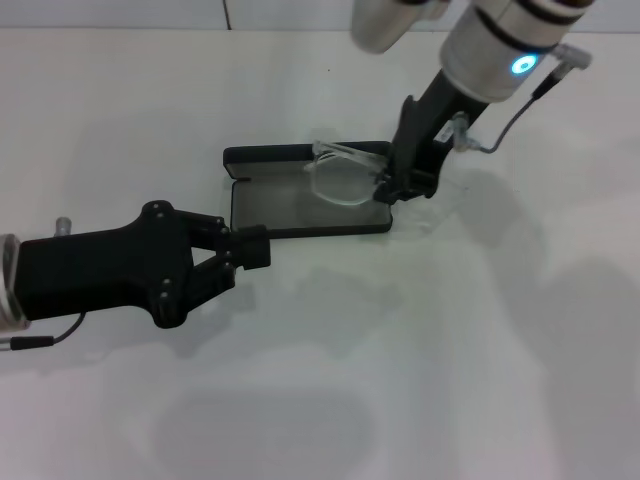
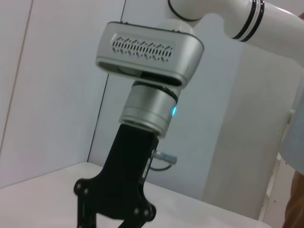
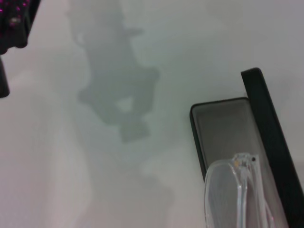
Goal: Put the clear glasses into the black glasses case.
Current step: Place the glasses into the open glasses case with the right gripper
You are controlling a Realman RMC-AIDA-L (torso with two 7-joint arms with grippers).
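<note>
Clear glasses (image 1: 343, 175): I see them over the right half of the black glasses case (image 1: 300, 212), lens hanging down into the tray, top edge near the lid. Tilted, not lying flat.
Glasses, R wrist view: one lens end (image 3: 228, 199) shows above the grey lining, w/ the case wall (image 3: 195, 142) just beside it. Can't tell if the lens touches the lining.
Case: open on the white table (image 1: 450, 360), lid stood up along the far side, grey-lined tray toward me.
Right gripper (image 1: 392, 188): at the right end of the case, coming down from the upper right. Fingers look pinched on the middle of the glasses; the contact itself is partly hidden by the black fingers.
Right arm: white w/ a lit blue ring, cable looping off its side; seen again from the L wrist cam (image 2: 142, 137), standing over the table.
Left gripper (image 1: 252, 248): at the near left corner of the case, arm reaching in level, well above the table, from the left. Jaws pressed together, tips well above the tray's front edge, not touching it. Holding nothing I can make out.
Shadows: L arm's shadow falls on the table along the near side of the case in the R wrist view.
</note>
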